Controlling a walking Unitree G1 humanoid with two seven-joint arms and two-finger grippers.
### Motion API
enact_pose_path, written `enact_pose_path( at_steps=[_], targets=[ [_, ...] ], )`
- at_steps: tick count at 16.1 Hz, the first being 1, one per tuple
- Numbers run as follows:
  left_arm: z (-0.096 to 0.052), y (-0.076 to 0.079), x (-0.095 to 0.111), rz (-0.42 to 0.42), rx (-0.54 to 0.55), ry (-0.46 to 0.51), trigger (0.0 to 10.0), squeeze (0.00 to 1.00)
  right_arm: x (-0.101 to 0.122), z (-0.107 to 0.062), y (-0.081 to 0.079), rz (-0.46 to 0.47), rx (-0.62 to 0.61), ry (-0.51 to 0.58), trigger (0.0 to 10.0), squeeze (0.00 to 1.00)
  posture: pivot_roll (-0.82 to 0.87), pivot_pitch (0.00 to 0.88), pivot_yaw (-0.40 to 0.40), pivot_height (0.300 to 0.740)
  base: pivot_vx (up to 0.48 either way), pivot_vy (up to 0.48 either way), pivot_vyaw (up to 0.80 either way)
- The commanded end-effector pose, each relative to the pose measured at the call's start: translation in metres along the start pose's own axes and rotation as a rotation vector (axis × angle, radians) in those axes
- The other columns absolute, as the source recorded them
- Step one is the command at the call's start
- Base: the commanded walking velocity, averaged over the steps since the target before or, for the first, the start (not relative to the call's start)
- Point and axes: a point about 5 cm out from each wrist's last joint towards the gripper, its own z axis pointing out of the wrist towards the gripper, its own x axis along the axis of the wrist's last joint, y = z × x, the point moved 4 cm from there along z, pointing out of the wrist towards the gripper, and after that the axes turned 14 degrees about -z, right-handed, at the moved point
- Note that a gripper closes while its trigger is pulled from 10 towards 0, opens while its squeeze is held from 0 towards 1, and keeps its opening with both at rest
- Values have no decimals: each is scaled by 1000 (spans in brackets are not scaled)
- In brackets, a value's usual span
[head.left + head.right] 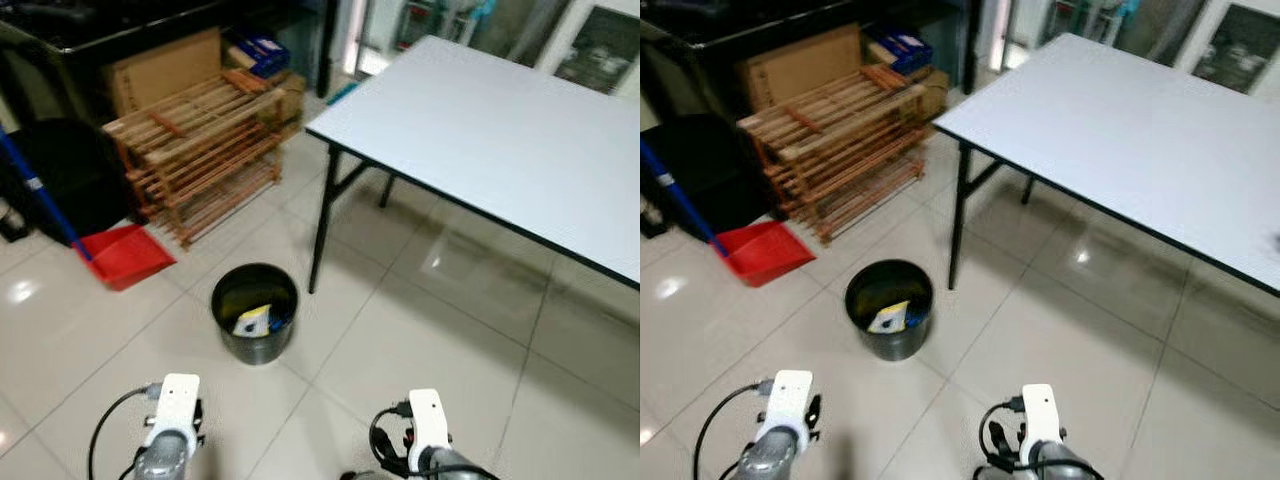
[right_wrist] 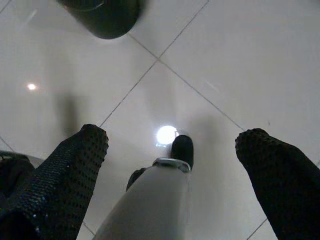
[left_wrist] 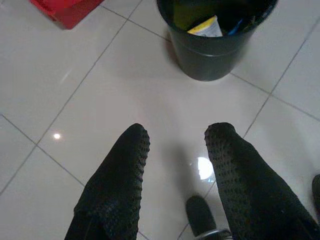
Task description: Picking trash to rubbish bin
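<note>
While both arms hang low at the frame's bottom, the left gripper [image 3: 175, 145] and right gripper [image 2: 172, 142] hold fingers apart, empty; centre-left, the black bin [image 1: 255, 312] holds a yellow packet [image 1: 253, 321], label unreadable.

Black bin [image 1: 889, 310] on tiles, perhaps wrappers inside, beside white table [image 1: 1120, 130]

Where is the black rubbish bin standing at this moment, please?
In the left eye view the black rubbish bin stands on the tiled floor ahead of the robot, slightly to its left, beside the near leg of the white table and right of the red dustpan.
</note>
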Motion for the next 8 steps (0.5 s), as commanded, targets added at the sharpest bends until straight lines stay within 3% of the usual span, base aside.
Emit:
enact_pose_path(
  at_steps=[1, 8],
  targets=[
    [-1, 6, -4, -8, -6, -16, 10000, 0, -9, -3, 4, 8, -13, -27, 10000, 0, -11, 90, -66, 740, 0, 0, -775],
    [-1, 8, -5, -10, -24, -16, 10000, 0, -11, -3, 4, 2, -7, -35, 10000, 0, -10, 70, -67, 740, 0, 0, -771]
  ],
)
